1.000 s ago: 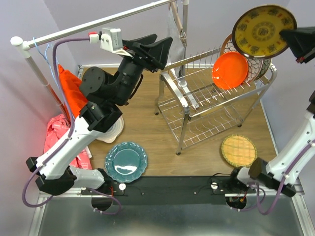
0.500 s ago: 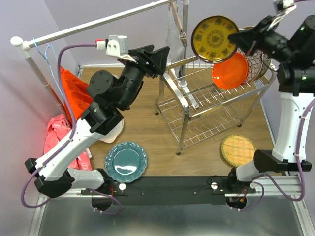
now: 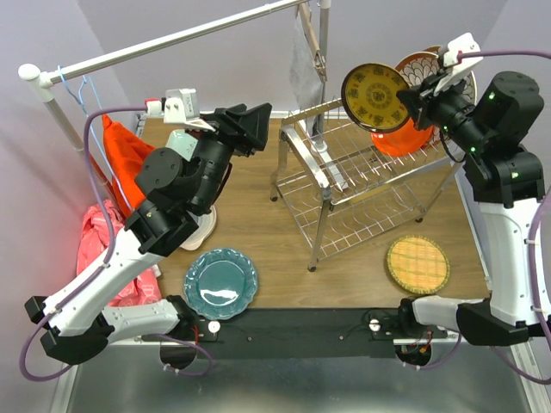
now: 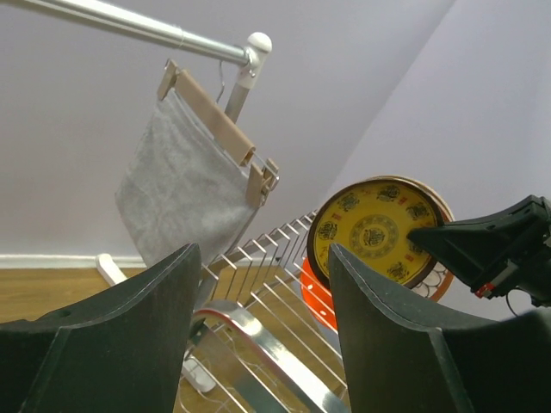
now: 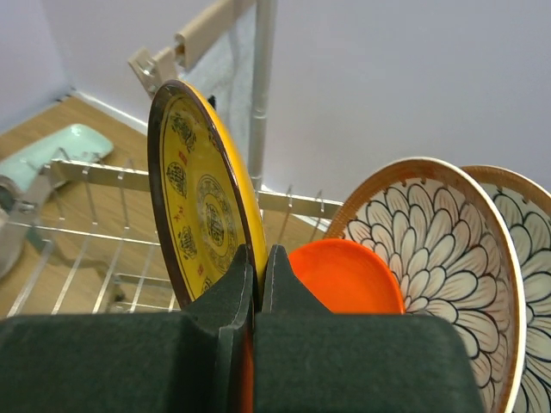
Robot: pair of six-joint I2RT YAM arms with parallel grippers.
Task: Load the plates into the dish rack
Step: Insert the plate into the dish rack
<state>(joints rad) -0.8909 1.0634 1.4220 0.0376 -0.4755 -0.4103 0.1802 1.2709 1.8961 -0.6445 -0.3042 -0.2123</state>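
My right gripper [image 3: 411,96] [image 5: 258,258] is shut on the rim of the dark-yellow patterned plate [image 3: 376,96] [image 5: 202,206] [image 4: 374,231], holding it on edge above the top tier of the dish rack [image 3: 344,185]. An orange plate [image 3: 400,139] [image 5: 349,275] and two brown-rimmed floral plates [image 3: 422,64] [image 5: 430,232] stand in the rack behind it. On the wooden floor lie a teal scalloped plate [image 3: 220,283] and a yellow woven plate [image 3: 417,264]. My left gripper [image 3: 258,125] [image 4: 261,258] hangs open and empty, left of the rack.
A long white rail [image 3: 172,39] crosses the back, with a grey cloth on a wooden hanger [image 3: 303,60] [image 4: 185,185] beside the rack. Orange cloth [image 3: 120,151] and pink cloth [image 3: 99,241] lie at the left. A white dish [image 3: 202,231] sits under my left arm.
The right arm carried the patterned plate from the upper right leftward and then down toward the rack's top tier. The left arm drew back slightly to the left, jaws still open.
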